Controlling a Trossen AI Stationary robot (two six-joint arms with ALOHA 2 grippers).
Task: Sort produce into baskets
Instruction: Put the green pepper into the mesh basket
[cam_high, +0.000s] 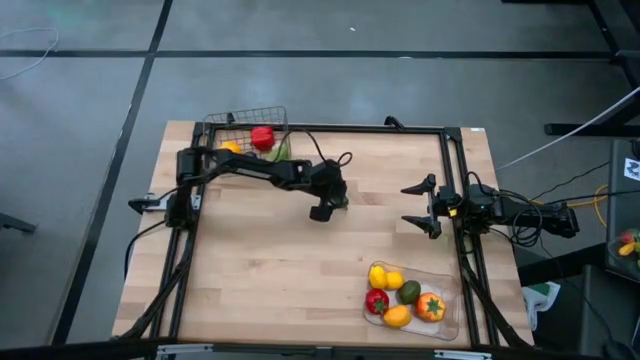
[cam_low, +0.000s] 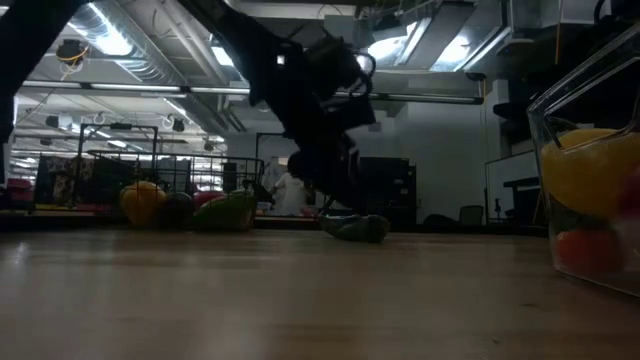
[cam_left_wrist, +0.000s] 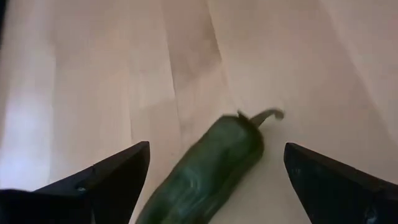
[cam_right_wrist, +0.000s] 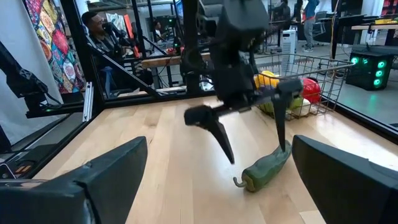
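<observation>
- the left gripper (cam_high: 322, 207), jaws spread, hangs over the green pepper (cam_right_wrist: 266, 167) at centre frame of the high view, on the bare table (cam_high: 270, 270).
- lower so both fingers straddle the pepper's middle, across its length, then close gently.
- the wire basket (cam_high: 246, 128) sits upper left; the right gripper (cam_high: 419, 207) waits spread at the right.

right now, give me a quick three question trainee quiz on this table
1. True or false: the left end effector is shut on the green pepper.
2. What lies between the left end effector's open fingers?
3. Which container holds more produce: A) wire basket B) clear tray?

Key: 1 false, it stands open over it. 2 the green pepper, on the table. 3 B.
</observation>
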